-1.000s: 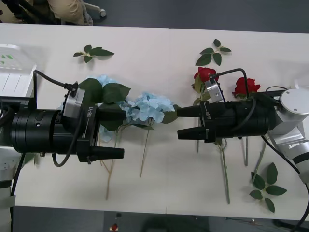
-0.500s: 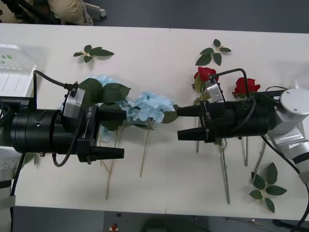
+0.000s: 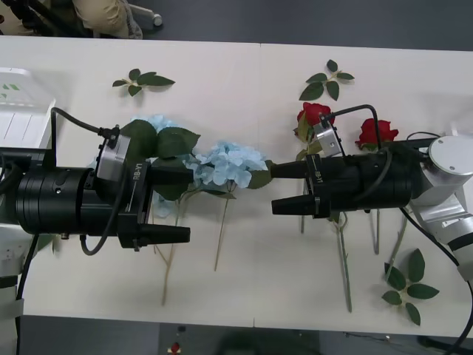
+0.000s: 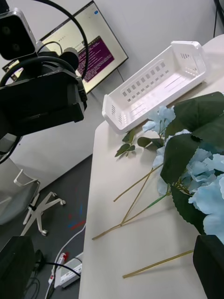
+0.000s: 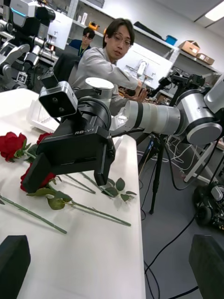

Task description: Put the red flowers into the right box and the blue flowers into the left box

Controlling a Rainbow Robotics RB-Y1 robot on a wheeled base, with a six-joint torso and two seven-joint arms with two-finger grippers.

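Two blue flowers lie mid-table: one cluster (image 3: 225,164) between the two grippers, another (image 3: 159,124) behind the left arm, and the near cluster (image 4: 210,187) also shows in the right wrist view. Two red flowers (image 3: 315,113) (image 3: 377,132) lie behind the right arm, with long stems toward the front edge; the left wrist view shows the roses (image 5: 11,142) beside the right arm. My left gripper (image 3: 185,201) is open, pointing right at the blue cluster. My right gripper (image 3: 273,188) is open and faces it, holding nothing. The left box (image 3: 15,103) (image 4: 154,84) stands at the table's left end. A pale part of the right box (image 5: 37,114) shows behind the right arm.
Loose leaf sprigs lie at the back left (image 3: 144,80), back right (image 3: 325,81) and front right (image 3: 410,285). Tan stems (image 3: 222,237) run toward the front edge. Two people sit in the room behind, away from the table.
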